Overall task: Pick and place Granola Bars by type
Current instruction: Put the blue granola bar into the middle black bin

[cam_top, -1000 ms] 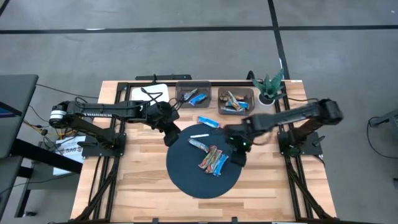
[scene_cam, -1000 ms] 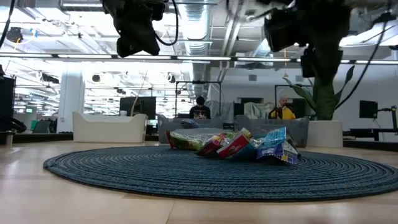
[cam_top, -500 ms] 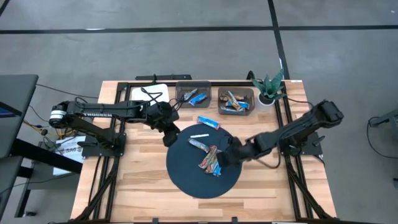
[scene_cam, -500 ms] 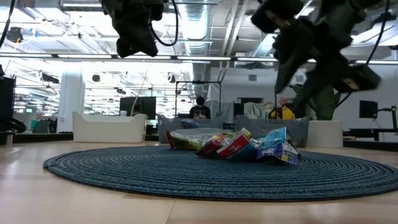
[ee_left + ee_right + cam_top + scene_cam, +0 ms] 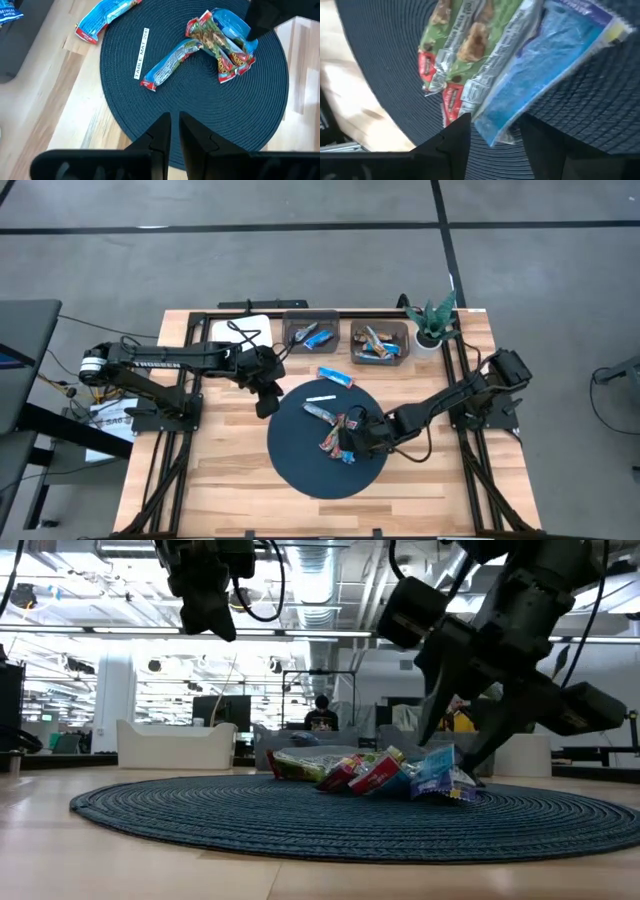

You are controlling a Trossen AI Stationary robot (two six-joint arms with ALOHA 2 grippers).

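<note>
blue wrapper fills the gap ahead of the right gripper (image 5: 492,137), whose fingers stand apart, straddling the end of a blue bar (image 5: 547,65) in the heap of granola bars (image 5: 340,436) on the dark round mat (image 5: 300,465), apparently lined up to pinch that one. the right wrist view and the low view show this straddle; the high view adds two trays (image 5: 345,340) at the table's far edge already holding bars, probably one type each, and the left gripper (image 5: 266,402), fingers together, waiting over the mat's rim.
</note>
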